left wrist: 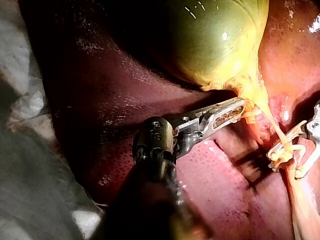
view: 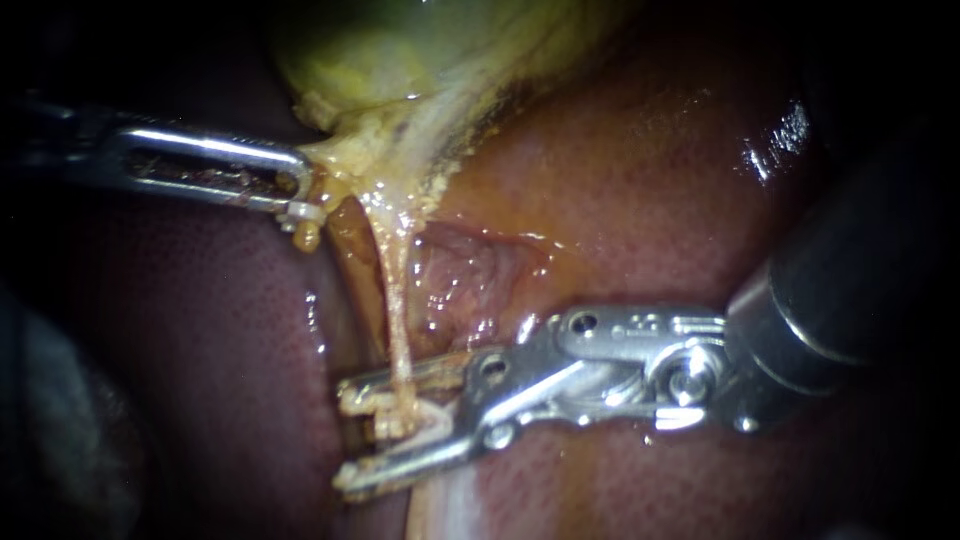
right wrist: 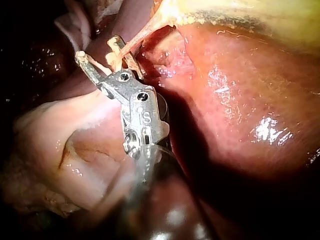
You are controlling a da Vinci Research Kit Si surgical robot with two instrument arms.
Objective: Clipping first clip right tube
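The green-yellow gallbladder (view: 380,50) (left wrist: 215,40) lies on the red liver (view: 640,180). My left instrument (view: 300,188) (left wrist: 239,109) is shut on the yellow tissue at the gallbladder's narrow end. From there a thin pale tube (view: 398,310) (right wrist: 140,35) runs down to my right instrument (view: 345,435) (right wrist: 97,50). Its jaws stand open on either side of the tube, which crosses between them. A pale clip (view: 352,402) (left wrist: 286,150) lines both jaws. A darker, brownish tube (view: 345,265) runs just to the left of the pale one.
A small white bit (view: 305,212) sits under the left jaws' tip; I cannot tell what it is. Wet, raw tissue (view: 460,275) lies between the tubes and the liver. Pale folded tissue (right wrist: 65,150) lies beside the right instrument's shaft.
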